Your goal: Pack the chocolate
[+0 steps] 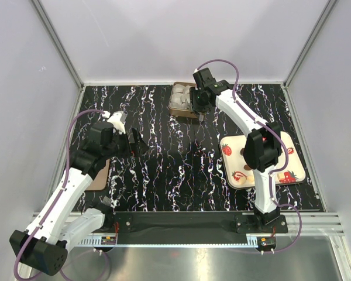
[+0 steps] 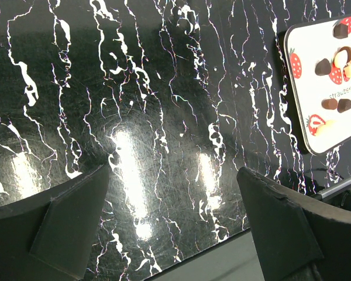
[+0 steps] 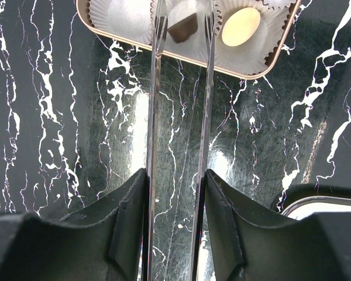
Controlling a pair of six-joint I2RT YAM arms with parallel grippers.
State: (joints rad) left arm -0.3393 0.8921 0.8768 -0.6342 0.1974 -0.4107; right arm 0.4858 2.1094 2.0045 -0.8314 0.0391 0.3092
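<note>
Right gripper [image 3: 184, 26], two boxed chocolates [image 3: 241, 26]

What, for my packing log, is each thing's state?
left gripper, open, empty.
right gripper, open, tines either side of the dark chocolate.
dark chocolate, sitting in the box.
cream chocolate, in the box, in a paper cup.
box, open.
tray, holding loose chocolates.

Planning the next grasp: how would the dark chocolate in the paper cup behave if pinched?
The dark chocolate looks small and blocky, so probably light and unlikely to roll. Its smooth sides might slip between the right gripper's thin metal fingers. Its crinkled paper cup looks flimsy and may shift if nudged.
</note>
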